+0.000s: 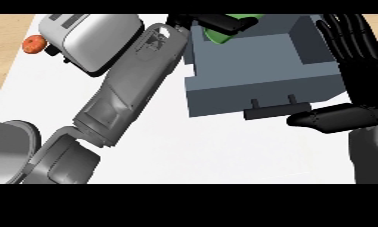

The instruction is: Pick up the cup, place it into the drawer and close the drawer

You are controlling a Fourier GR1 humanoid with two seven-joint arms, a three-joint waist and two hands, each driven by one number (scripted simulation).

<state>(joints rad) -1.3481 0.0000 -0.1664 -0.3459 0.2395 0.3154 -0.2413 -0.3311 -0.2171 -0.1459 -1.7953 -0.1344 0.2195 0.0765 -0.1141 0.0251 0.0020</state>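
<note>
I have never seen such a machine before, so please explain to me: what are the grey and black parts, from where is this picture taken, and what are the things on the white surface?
The picture is taken from the robot's head, looking steeply down at a white counter. The grey parts are its forearms; each ends in a black hand.

The left hand reaches across to the top of the view. Its fingers curl round a green cup and hold it over the open grey drawer. The right hand is open at the right edge, fingers straight, its thumb near the drawer's dark handle.

At the upper left stands a silver toaster, with a small orange-red object beside it. A grey round thing shows partly at the lower left; I cannot tell what it is.
</note>
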